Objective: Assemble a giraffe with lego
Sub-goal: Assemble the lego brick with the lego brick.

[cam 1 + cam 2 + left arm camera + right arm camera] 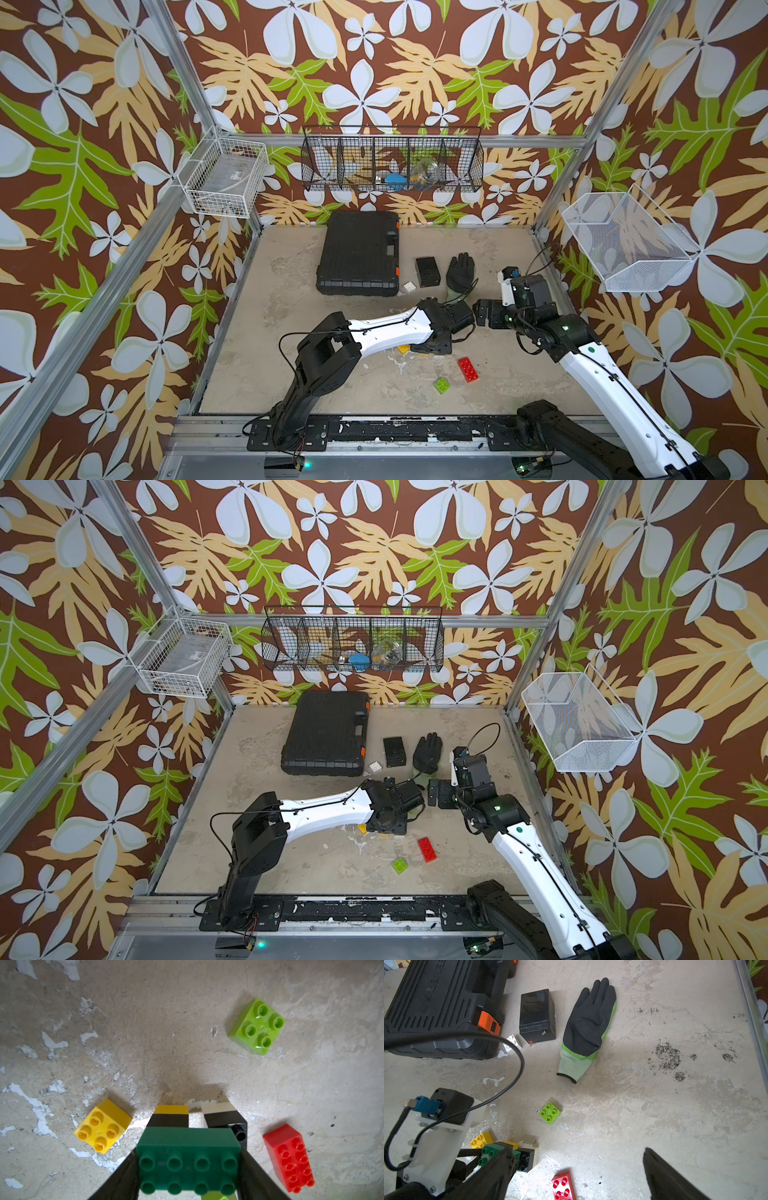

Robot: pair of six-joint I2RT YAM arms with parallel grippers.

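The left gripper point(188, 1167) pinched the light, stiff, slick giraffe point(188, 1142) across its green body's ends, likely the soundest hold; the right gripper point(577, 1148) gaped nearby.

Left arm point(386, 328) outstretched, left fingers point(116, 1184) half-closed; right arm point(602, 374) nearby, right fingers point(664, 1178) wide apart.

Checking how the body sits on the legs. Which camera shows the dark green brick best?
The left wrist view: the dark green brick fills the foreground, studs up, clamped in the left gripper. The right wrist view shows only a corner. In both top views the left arm hides it.
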